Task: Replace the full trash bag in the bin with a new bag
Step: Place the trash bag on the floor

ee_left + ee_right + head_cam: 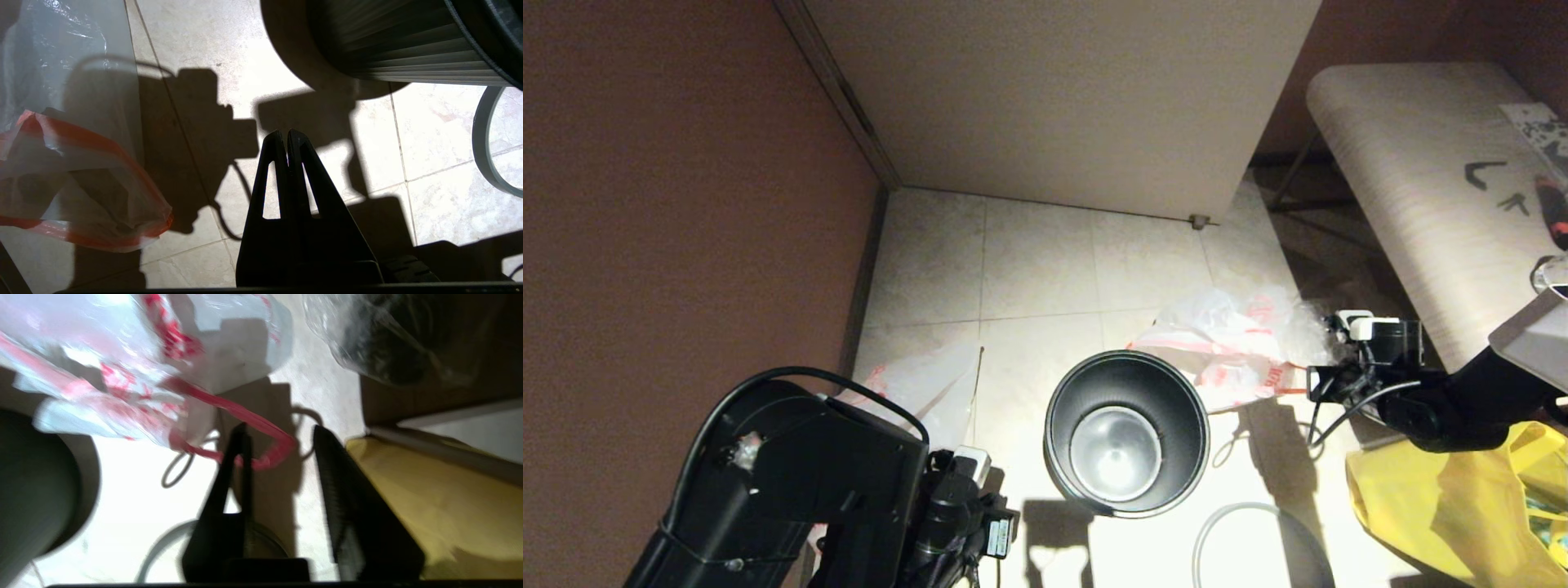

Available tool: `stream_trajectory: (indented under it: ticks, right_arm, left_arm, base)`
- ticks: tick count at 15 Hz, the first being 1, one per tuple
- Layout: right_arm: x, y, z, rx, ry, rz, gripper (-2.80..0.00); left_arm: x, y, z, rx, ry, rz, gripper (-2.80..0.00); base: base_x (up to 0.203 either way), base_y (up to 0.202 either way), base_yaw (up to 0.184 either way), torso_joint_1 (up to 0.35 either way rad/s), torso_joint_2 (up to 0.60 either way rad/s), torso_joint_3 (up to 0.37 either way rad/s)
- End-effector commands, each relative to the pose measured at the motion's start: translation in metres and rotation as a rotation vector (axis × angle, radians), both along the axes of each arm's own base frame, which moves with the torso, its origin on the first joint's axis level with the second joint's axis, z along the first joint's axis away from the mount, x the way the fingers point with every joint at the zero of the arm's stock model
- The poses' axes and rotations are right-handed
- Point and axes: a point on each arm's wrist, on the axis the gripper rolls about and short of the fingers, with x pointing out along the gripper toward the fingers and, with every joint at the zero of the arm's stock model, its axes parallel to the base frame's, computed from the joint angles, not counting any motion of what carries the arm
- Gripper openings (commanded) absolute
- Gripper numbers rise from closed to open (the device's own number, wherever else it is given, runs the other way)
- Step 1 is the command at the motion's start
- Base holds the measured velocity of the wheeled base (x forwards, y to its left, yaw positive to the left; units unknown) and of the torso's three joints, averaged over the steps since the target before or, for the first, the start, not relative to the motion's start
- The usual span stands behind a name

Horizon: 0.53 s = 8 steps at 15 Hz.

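Note:
The bin [1125, 433] stands on the tiled floor with no liner, its shiny metal bottom showing; its black ribbed wall [408, 41] also shows from the left wrist. The full trash bag [1225, 351] lies on the floor just right of the bin. My right gripper [280, 430] is open beside it, and the bag's red handle loop [245, 412] hangs across one finger. The limp new bag [923, 384] lies on the floor left of the bin, next to my left arm [792, 474]. My left gripper [287, 132] is shut on nothing, above the floor between the new bag [81, 183] and the bin.
The loose grey rim ring [1241, 539] lies on the floor in front of the bin. A big yellow bag [1445, 506] sits at the lower right under my right arm. Clear crinkly wrap [1307, 331] lies by the full bag. A pale table [1421, 163] stands at the right.

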Motion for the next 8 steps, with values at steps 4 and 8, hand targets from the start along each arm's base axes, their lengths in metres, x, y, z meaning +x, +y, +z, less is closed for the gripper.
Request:
stream_trajectory:
  ticks: [4, 8]
  right_arm:
    - [-0.051, 0.004, 0.041, -0.036, -0.032, 0.002, 0.00]
    - [-0.102, 0.004, 0.086, -0.022, -0.096, 0.006, 0.00]
  left_arm:
    - [0.000, 0.000, -0.007, -0.004, 0.016, -0.016, -2.80]
    - [0.000, 0.000, -0.008, -0.005, 0.021, -0.024, -2.80]
  base:
    - [0.000, 0.000, 0.000, 0.000, 0.00, 0.000]
    - [0.000, 0.000, 0.000, 0.000, 0.00, 0.000]
